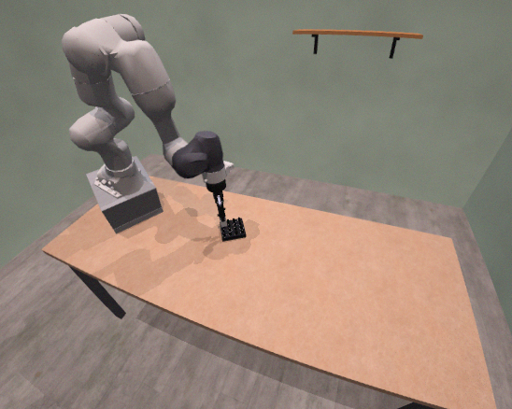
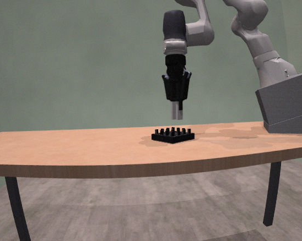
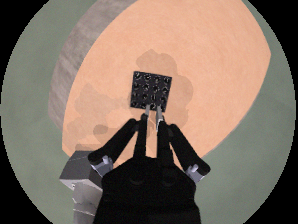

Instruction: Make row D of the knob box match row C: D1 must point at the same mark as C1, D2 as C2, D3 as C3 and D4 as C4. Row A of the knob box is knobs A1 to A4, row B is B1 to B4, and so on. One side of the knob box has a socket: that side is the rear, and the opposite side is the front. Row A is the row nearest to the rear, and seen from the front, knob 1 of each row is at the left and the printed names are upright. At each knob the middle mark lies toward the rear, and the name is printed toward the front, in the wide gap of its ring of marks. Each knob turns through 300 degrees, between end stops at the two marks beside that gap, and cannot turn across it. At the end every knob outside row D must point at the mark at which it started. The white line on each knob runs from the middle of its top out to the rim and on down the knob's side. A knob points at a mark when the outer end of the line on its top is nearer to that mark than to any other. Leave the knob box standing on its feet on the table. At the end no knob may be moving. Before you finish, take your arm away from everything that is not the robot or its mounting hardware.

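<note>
The knob box [image 1: 234, 230] [image 2: 172, 136] [image 3: 150, 90] is a small black square block with a grid of short black knobs. It stands flat on the wooden table [image 1: 334, 289] [image 2: 73, 148] [image 3: 213, 43]. The knob lines and printed names are too small to read in any view. My gripper [image 1: 222, 221] [image 2: 177, 118] [image 3: 152, 110] points straight down and hangs a short way above the box, over its edge nearest the robot base. Its fingers are nearly together with nothing between them, and they touch no knob.
The grey robot base block [image 1: 128, 201] [image 2: 287, 104] stands on the table's corner behind the box. A wooden shelf [image 1: 357, 34] hangs high on the back wall.
</note>
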Motion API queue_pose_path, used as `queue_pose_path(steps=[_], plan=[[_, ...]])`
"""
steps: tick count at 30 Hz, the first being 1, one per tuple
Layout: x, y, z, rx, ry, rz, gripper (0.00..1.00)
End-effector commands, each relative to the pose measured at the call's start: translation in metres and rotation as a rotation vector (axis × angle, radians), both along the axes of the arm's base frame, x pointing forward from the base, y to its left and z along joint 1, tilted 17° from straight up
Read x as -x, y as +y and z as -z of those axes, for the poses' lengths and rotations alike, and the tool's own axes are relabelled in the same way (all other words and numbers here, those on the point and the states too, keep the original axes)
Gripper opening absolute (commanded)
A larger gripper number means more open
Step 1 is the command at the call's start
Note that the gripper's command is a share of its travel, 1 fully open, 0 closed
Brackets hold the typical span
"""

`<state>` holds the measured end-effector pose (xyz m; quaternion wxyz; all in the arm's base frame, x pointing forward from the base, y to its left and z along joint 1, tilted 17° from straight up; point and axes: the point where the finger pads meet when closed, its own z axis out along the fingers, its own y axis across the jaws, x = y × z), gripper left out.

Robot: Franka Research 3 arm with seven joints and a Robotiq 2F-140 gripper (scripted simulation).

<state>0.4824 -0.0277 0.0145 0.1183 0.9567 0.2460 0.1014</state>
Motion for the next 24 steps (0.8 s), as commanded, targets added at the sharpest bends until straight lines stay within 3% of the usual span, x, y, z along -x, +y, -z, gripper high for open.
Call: queue_pose_path(steps=[1, 11, 16, 24], plan=[[0.0026, -0.0017, 0.0008, 0.008, 0.019, -0.028, 0.12], [0.0026, -0.0017, 0.0007, 0.005, 0.017, -0.015, 0.12], [0.0031, -0.0018, -0.0006, -0.040, -0.016, 0.166, 0.12], [0.0034, -0.0018, -0.0016, -0.075, -0.042, 0.303, 0.12]])
